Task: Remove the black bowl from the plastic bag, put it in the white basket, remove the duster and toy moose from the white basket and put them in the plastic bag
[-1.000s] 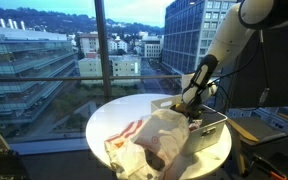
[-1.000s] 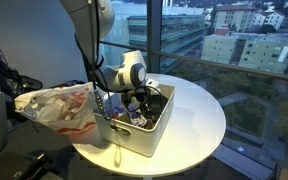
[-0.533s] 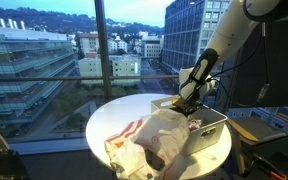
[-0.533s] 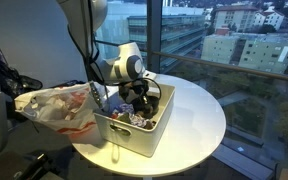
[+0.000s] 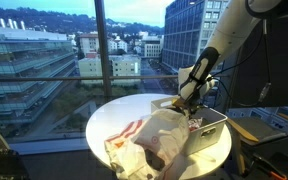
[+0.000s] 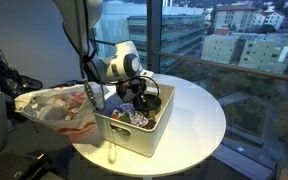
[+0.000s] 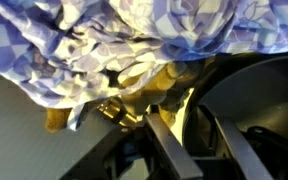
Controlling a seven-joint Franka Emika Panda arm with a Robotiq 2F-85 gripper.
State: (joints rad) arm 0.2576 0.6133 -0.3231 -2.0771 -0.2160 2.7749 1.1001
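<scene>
My gripper hangs over the white basket, which also shows in an exterior view. Its fingers stand at the rim of the black bowl without holding it, just inside the basket's top; the bowl appears as a dark shape under the gripper. Next to the bowl in the basket lie the blue-and-white patterned duster and the yellow-brown toy moose. The crumpled white-and-red plastic bag lies beside the basket on the round table and shows in both exterior views.
The round white table stands against a tall window. Basket and bag fill one half of it, close to its edge. The robot arm reaches in from above the basket. A dark chair stands beyond the bag.
The gripper has risen a little above the basket over the last second, with the dark bowl still under it. The bag and the basket have not moved.
</scene>
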